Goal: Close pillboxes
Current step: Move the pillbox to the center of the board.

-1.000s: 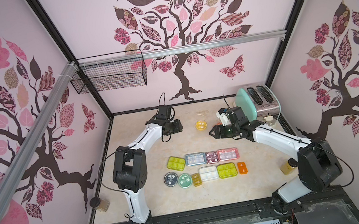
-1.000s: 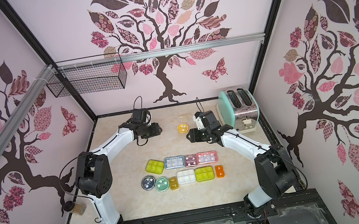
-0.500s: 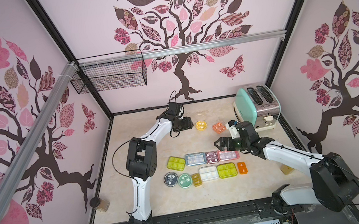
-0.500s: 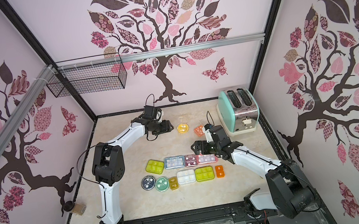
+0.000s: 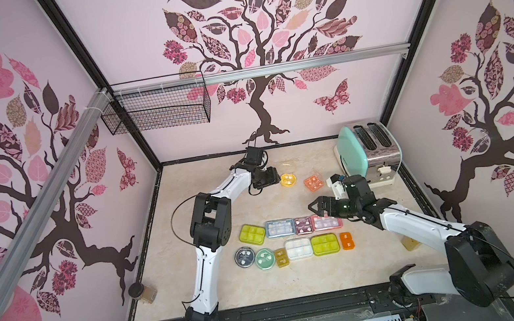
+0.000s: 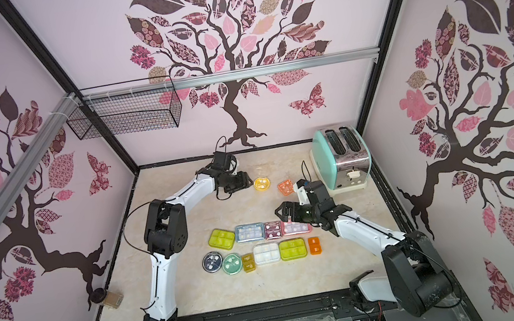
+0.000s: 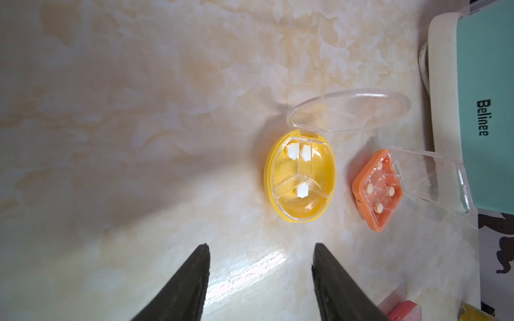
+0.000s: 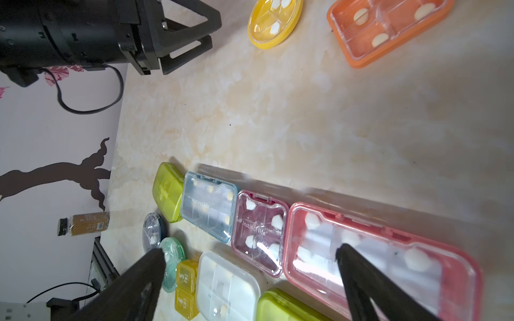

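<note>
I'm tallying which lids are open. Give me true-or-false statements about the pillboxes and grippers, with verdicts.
1. The yellow round pillbox has its lid open. True.
2. The left gripper grips the orange pillbox. False: the left gripper is open and empty; the orange pillbox sits apart from it, lid open.
3. The pink rectangular pillbox is closed. True.
4. The right gripper is shut. False: the right gripper stands open and empty.

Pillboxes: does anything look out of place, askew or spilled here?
Two stand apart from the rowed pillboxes, near the toaster: the round yellow pillbox and the square orange pillbox, both with clear lids hinged open; the orange one sits askew. No pills lie loose on the table. The rowed pillboxes look shut.
</note>
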`<state>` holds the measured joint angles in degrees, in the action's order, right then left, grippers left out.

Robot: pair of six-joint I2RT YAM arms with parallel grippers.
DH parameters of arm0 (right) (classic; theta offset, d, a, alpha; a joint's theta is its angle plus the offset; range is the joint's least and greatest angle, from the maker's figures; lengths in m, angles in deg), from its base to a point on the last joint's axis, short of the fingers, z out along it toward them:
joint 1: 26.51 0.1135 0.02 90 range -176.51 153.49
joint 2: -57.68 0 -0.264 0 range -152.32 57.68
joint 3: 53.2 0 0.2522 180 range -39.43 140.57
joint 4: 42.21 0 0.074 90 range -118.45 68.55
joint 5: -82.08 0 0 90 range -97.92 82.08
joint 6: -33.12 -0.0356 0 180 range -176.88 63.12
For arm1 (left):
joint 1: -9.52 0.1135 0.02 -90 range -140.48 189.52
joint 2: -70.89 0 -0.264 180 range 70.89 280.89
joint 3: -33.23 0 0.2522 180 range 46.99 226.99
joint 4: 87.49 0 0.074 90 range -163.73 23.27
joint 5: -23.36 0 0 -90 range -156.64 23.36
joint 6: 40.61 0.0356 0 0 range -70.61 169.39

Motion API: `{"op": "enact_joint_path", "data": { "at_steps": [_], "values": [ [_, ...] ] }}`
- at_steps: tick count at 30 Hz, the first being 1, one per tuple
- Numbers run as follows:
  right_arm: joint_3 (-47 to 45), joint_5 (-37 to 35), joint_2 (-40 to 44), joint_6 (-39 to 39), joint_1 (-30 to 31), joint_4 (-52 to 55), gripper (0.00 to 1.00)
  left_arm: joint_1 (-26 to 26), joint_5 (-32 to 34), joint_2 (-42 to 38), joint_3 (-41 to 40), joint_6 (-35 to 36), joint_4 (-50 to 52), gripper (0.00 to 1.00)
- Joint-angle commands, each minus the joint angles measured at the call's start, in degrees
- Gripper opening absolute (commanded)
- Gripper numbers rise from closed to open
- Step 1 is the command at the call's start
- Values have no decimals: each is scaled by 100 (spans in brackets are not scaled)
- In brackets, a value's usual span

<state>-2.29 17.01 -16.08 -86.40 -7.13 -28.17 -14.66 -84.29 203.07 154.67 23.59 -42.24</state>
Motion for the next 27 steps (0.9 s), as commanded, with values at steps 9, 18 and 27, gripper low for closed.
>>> {"op": "enact_joint_path", "data": {
  "at_steps": [9,18,27],
  "values": [
    [78,381,119,116,-22,315,99,-60,-102,565,671,-307,-87,52],
    [82,327,228,179,-22,419,99,-75,-98,1155,1537,-270,468,42],
    [109,249,263,237,-22,500,99,-95,-65,1354,1708,-237,622,30]
  ]
}}
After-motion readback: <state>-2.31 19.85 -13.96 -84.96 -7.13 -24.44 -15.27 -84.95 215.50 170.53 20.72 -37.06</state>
